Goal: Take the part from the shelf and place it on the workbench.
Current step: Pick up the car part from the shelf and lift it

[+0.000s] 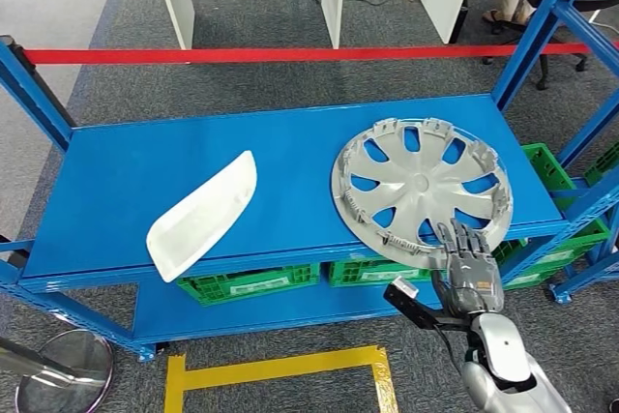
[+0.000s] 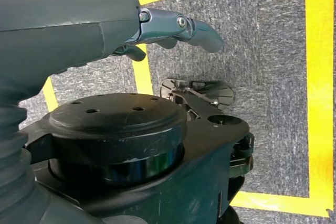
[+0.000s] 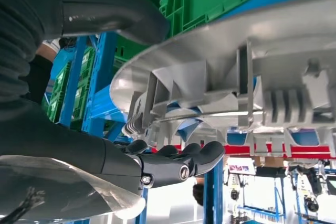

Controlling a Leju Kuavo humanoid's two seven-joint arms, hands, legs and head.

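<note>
A silver wheel cover (image 1: 422,184) lies flat at the right end of the blue shelf (image 1: 292,157), its near edge hanging over the front lip. My right hand (image 1: 467,258) is at that near edge with its fingers lying over the rim. In the right wrist view the thumb (image 3: 118,17) sits against the cover's (image 3: 222,51) smooth face, and the dark fingers (image 3: 178,163) stretch along the ribbed side with a gap to it. A white curved panel (image 1: 204,212) lies on the shelf's left half. My left hand (image 2: 118,24) hangs over the floor, fingers (image 2: 190,27) bent, holding nothing.
Green crates (image 1: 248,282) sit on the lower shelf under the deck. Blue uprights (image 1: 537,36) rise at the right end. Red tape (image 1: 292,53) runs behind the shelf, yellow tape (image 1: 278,369) marks the floor in front. A round metal stand base (image 1: 62,369) is at lower left.
</note>
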